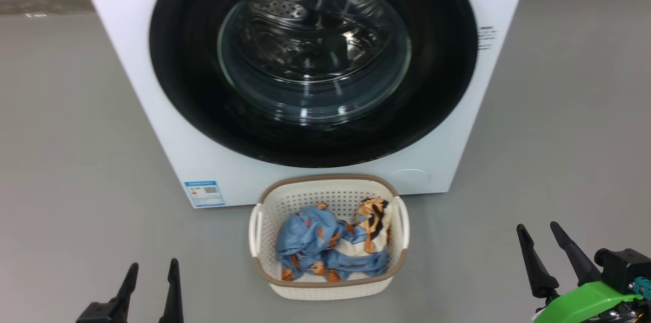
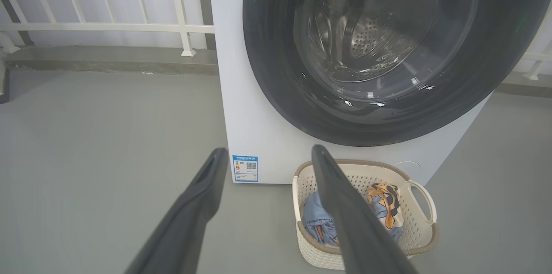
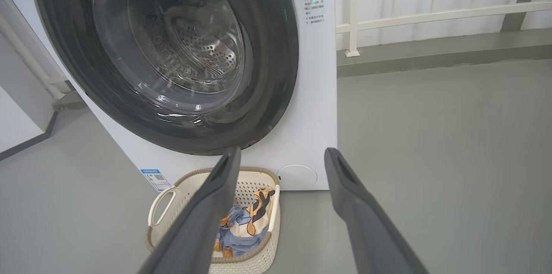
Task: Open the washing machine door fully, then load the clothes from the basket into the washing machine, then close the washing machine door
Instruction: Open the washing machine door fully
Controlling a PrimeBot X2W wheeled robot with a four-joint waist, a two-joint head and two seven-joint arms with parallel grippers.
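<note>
My left gripper [image 1: 154,263] and right gripper [image 1: 537,225] stand spread wide, both empty. Ahead, between them, the cream perforated plastic basket [image 1: 325,179] holds the light blue-and-cream printed clothes [image 1: 315,241]. I judge them soft and light, so pinch a raised fold. Beyond, the glossy black-rimmed round door [image 1: 193,84] stands slightly ajar on the boxy white washing machine [image 1: 127,58]. It is probably rigid and slick, so hook its rim.

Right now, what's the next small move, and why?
Probably lift the right gripper toward the rim of the washing machine door, which is slightly ajar; the clothes sit in the basket, and this gripper and the left gripper are open and empty.
</note>
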